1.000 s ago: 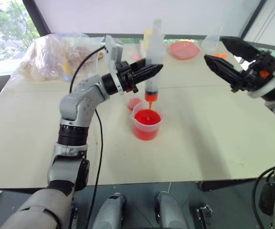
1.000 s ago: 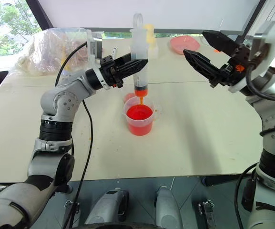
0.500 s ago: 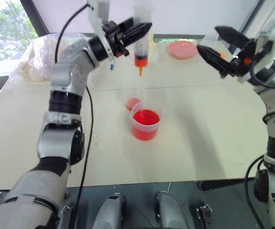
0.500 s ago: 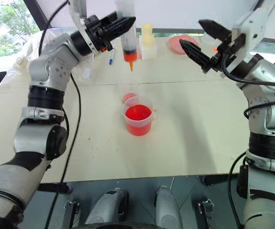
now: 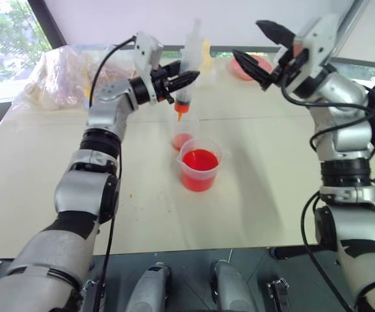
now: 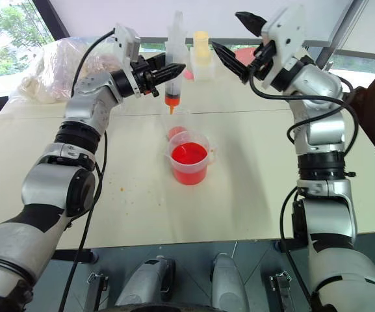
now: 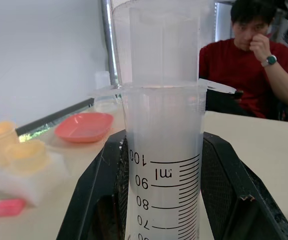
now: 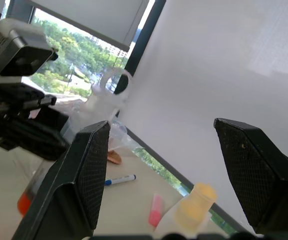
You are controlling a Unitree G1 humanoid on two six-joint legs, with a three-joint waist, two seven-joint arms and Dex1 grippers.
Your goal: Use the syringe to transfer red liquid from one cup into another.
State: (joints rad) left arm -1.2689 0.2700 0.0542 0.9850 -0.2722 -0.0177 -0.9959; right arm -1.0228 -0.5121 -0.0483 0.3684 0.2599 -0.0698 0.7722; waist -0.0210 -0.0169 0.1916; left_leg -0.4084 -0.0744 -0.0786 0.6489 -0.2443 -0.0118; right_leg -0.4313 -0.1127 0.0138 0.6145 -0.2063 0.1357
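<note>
My left gripper (image 5: 177, 79) is shut on the barrel of the syringe (image 5: 187, 65), held upright in the air with its orange tip (image 6: 170, 102) pointing down above the small clear cup (image 5: 182, 139). A little red liquid (image 8: 24, 202) shows at the barrel's lower end. In the left wrist view the black fingers (image 7: 96, 200) flank the graduated barrel (image 7: 163, 150). Just in front stands the wider spouted cup (image 5: 200, 170), holding red liquid (image 6: 189, 153). My right gripper (image 6: 226, 30) is open, up in the air to the right of the plunger's top (image 8: 115, 82).
A crumpled plastic bag (image 5: 64, 75) lies at the table's back left. At the back are yellow-capped bottles (image 6: 201, 49), a red dish (image 7: 84, 127) and a blue pen (image 8: 120, 179). A person in a red shirt (image 7: 248, 70) sits beyond the table's far right.
My left gripper has lifted the syringe away from the spouted cup and carried it back, above the small cup. The open right gripper has swung up and left toward the plunger's top.
</note>
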